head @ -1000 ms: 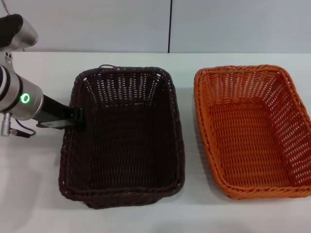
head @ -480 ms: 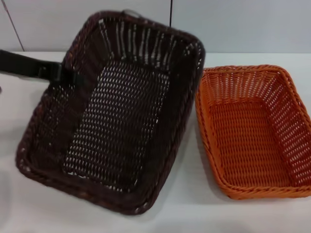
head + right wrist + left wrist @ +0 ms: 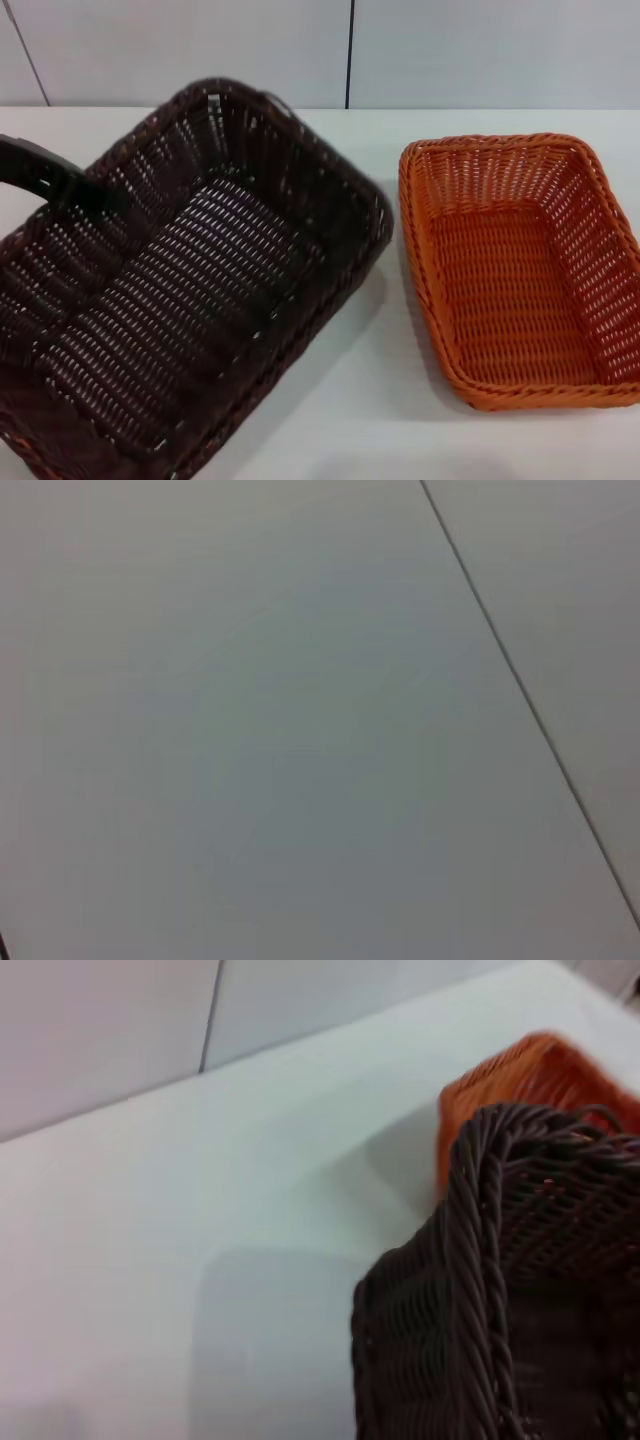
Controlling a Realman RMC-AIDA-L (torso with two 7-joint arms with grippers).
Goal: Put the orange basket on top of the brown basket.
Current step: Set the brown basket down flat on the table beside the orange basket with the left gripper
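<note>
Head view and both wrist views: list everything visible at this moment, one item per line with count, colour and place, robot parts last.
brown basket: one, dark brown, left side of the table, lifted off it and tilted toward the camera; its rim also fills the left wrist view.
orange basket: one, bright orange, flat on the right side of the table, apart from the brown one.
table: one, white, under both baskets.
wall: pale grey panels with a dark seam, behind the table; the right wrist view shows only a similar pale seamed surface.
left gripper: one, black, at the brown basket's left rim, holding it up.
right gripper: not in view.
</note>
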